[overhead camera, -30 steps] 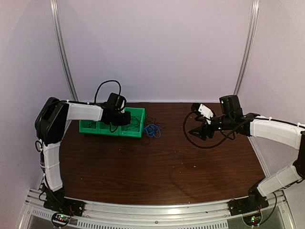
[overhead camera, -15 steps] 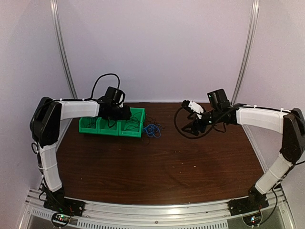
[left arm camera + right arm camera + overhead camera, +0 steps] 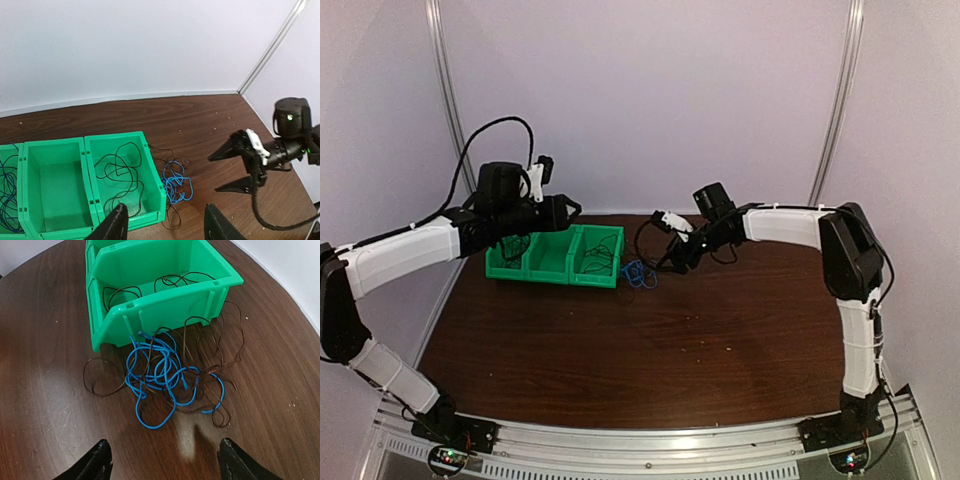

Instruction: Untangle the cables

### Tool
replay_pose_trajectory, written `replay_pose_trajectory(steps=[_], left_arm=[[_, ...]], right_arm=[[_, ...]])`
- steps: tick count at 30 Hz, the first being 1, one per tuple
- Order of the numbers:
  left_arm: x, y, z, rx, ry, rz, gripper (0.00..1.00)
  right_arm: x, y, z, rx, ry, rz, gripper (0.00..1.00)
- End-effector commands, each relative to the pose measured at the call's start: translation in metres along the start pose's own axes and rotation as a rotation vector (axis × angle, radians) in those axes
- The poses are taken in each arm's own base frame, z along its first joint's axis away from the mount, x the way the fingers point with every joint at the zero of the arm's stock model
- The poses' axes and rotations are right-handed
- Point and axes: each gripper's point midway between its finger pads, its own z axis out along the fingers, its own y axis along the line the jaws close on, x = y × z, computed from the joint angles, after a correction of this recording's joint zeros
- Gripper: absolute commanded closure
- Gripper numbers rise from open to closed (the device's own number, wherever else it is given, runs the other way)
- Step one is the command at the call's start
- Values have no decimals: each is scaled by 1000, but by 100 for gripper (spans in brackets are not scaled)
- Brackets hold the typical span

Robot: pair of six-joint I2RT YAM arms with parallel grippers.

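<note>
The cables point(image 3: 167, 375) lie in a loose knot on the table point(image 3: 45, 390), just in front of the end wall of a green bin point(image 3: 160, 310). Bright blue wires form the dense middle of the knot in overlapping loops. Dark, hair-thin wires run through and around them. In the right wrist view one dark wire trails out in a loop to the left and others arch away to the right. A few dark strands rise against the bin's wall, but I cannot tell whether they pass over its rim. More dark wire lies coiled inside that nearest compartment. The left wrist view shows the bin as three compartments in a row, with dark wire in the one next to the knot and blue wire in the one farthest from it.

The right gripper point(image 3: 165, 462) hangs over the table near the knot and points at it. Its jaws are spread wide with nothing between them, and the knot lies ahead of the fingertips, apart from them. The left gripper point(image 3: 165, 227) is above the bin, facing across it toward the knot and the right gripper. Its jaws are also spread apart and hold nothing. In the top view the bin sits at the far left part of the table, with the knot just beside its right end and one arm reaching in from each side.
</note>
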Motion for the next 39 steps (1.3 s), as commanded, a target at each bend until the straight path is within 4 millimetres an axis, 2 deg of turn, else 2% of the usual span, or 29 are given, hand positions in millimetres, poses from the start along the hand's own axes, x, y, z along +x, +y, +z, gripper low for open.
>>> replay_pose_trajectory(steps=[1,7,10,13,15,18,22,25,30,32,33,35,37,39], left_arm=[[16,-18,-12,96,15,36,48],[21,-12,-28,71,-1,23,49],[18,-12,-33,69,-14,22,49],[17,-13,-35,70,-20,25,50],[16,-13,-34,71,-21,27,49],[20,-15,-33,86,-20,25,50],[24,-25,-26,156,-21,31,50],[40,-35,-15,211,20,40,51],[73,-65,9,307,129,103,51],[87,-73,19,328,175,114,51],[92,-76,25,336,188,115,51],[100,-77,36,338,206,108,51],[103,-75,48,323,214,87,51],[104,-78,62,335,218,80,51]], right_arm=[[-9,-1,31,-8,19,13,26],[-5,-17,75,7,44,68,27],[-2,-19,85,0,49,91,44],[-1,-14,79,-6,55,88,71],[4,-6,64,-5,68,68,84],[9,14,33,-22,78,0,89],[37,69,-10,-178,141,-142,89],[68,96,-36,-249,225,-243,91],[116,113,-65,-264,372,-292,89],[124,117,-75,-264,394,-288,86],[121,116,-80,-258,374,-271,80],[102,110,-87,-235,289,-223,68],[75,88,-88,-156,201,-149,55],[53,61,-84,-76,121,-48,50]])
